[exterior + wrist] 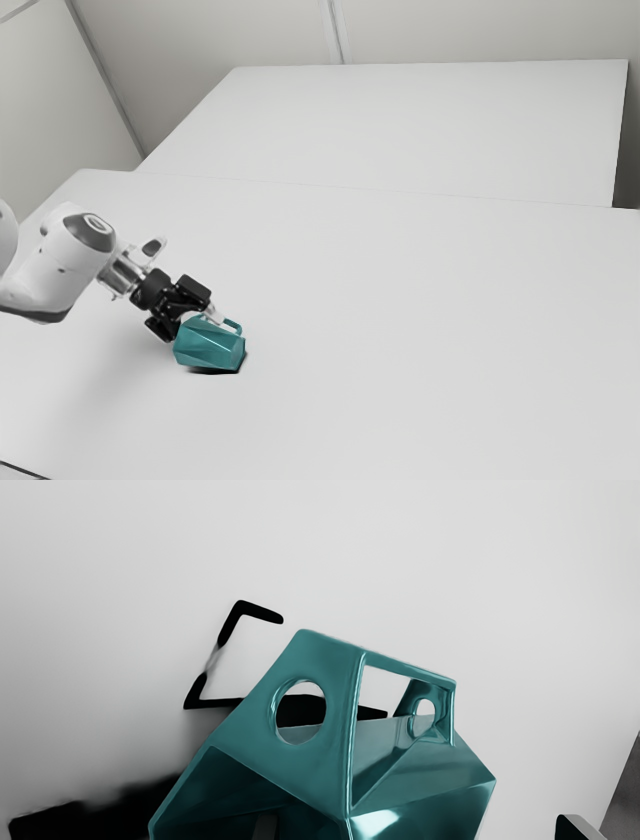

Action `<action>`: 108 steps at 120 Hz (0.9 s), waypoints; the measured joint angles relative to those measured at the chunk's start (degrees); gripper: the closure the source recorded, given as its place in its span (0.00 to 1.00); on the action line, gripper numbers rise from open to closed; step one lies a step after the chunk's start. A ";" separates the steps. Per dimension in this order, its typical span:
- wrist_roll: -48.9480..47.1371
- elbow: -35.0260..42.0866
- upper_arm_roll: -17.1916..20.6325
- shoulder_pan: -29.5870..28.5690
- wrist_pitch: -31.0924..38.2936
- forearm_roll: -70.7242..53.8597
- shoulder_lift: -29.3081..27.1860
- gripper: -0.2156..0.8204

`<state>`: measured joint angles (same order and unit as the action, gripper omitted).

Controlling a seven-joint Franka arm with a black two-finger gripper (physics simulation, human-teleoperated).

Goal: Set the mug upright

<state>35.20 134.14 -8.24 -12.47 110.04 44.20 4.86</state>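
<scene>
- Room: pale grey walls (480, 30), vertical seam in the back one.
- Table (430, 330): plain white, wide. Its surface ran well past the mug toward the exterior view's right; near edge cut the lower left corner.
- White slab (420, 130): behind the table, its far edge near the back wall.
- Arm (65, 270): came in from the exterior view's left.
- Gripper (205, 322): at the mug, fingers apart, one over the mug, the other out past its side with a gap.
- Mug (210, 350): teal, faceted, on its side on the table.
- Handle (327, 662): pointed up.
</scene>
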 joint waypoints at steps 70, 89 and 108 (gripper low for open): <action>7.92 1.48 -0.11 -1.71 -1.27 5.06 -2.26 0.65; 9.25 1.41 -0.12 -1.76 -1.78 5.10 -2.75 0.83; 10.35 1.41 -0.11 -1.45 -2.21 5.11 -3.19 0.90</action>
<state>45.55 135.55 -8.34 -13.92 107.83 49.31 1.67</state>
